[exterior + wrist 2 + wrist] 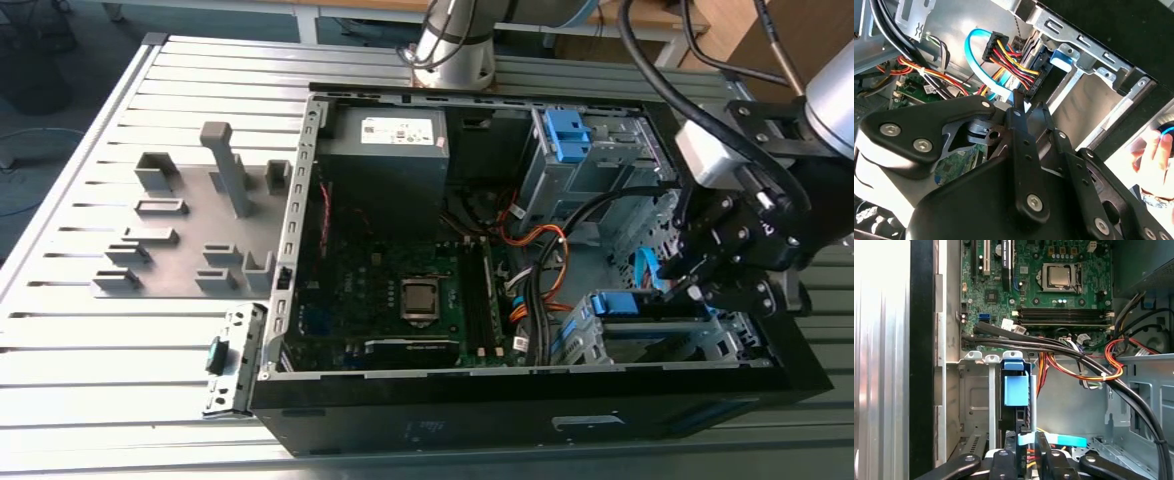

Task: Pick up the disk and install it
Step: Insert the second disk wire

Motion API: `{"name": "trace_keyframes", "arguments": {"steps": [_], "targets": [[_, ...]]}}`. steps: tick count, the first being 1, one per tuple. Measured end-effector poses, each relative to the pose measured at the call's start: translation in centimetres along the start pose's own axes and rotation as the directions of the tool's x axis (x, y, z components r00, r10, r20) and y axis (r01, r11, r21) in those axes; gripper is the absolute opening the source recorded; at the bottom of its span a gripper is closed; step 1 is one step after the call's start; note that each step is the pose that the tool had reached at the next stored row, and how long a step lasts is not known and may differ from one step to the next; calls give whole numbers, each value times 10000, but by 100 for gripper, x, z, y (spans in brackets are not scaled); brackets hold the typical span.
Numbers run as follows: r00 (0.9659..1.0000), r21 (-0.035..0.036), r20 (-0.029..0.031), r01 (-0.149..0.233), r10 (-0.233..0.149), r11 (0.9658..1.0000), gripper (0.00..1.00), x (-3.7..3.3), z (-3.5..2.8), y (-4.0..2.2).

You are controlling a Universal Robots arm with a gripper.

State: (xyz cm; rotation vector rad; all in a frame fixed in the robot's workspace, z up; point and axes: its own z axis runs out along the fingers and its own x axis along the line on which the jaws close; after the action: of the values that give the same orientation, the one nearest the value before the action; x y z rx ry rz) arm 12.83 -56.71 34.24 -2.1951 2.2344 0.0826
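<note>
Install step in hand, pick-up judged done. The disk [625, 303] is seen standing on edge in the drive cage [727, 345] at the lower right of the exterior frame, inside the open computer case [534, 410] on the counter [80, 340].

The end effector [687, 290] is held just over the cage, right of the disk's blue bracket. In the second wrist view the end effector [1026, 105] is seen with its fingers part open, and nothing is clearly pinched between them. A light-blue flat cable [976, 60] and a plug with red, yellow and black wires [1014, 60] are seen just beside the tips.

In the first wrist view the disk [1016, 390] is shown edge-on, thin, with its blue bracket end toward the motherboard [1054, 290]. The end effector [1029, 442] sits at the opposite end, where the wires are.

Long axis judged to run along the cage slot – left to right in the exterior frame, bracket end pointing left.

Full seating cannot be confirmed. Any further seating would call for a straight push along that axis, with the cables kept clear of the slot.
</note>
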Motion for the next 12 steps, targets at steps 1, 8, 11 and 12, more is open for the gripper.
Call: {"name": "trace_keyframes", "arguments": {"steps": [1, 8, 11, 12], "targets": [[10000, 0, 2, 0, 0, 10000, 30, -3, 0, 0], [10000, -42, 17, -2, 2, 10000, 11, -1, 53, -1], [10000, -70, 16, -2, 3, 10000, 11, 1, 78, -3], [10000, -76, 13, -2, 2, 10000, 11, 3, 85, -3]]}}
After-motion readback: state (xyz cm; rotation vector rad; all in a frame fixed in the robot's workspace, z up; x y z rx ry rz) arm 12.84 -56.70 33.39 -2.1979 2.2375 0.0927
